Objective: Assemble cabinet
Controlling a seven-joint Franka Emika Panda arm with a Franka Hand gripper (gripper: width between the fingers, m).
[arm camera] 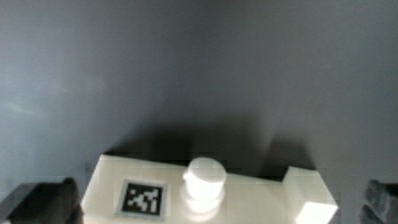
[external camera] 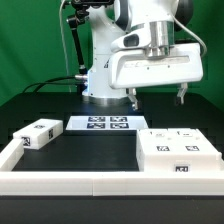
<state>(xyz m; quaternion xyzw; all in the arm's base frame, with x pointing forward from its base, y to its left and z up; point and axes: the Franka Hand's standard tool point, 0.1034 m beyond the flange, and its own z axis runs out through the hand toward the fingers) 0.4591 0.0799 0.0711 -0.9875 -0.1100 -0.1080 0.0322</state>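
Observation:
The cabinet (external camera: 178,152), a large white box with several marker tags, lies on the black table at the exterior view's right front. A smaller white tagged block (external camera: 36,135) lies at the left. My gripper (external camera: 158,97) hangs open and empty above the table, just behind the cabinet, clear of it. In the wrist view a white tagged piece (arm camera: 267,190) with a round upright peg (arm camera: 205,185) lies below, between my spread dark fingertips (arm camera: 39,203); it looks like the cabinet's edge. The gripper (arm camera: 210,205) holds nothing.
The marker board (external camera: 100,124) lies flat at the middle back, in front of the arm's base. A long white border rail (external camera: 70,182) runs along the table's front and left side. Green backdrop behind.

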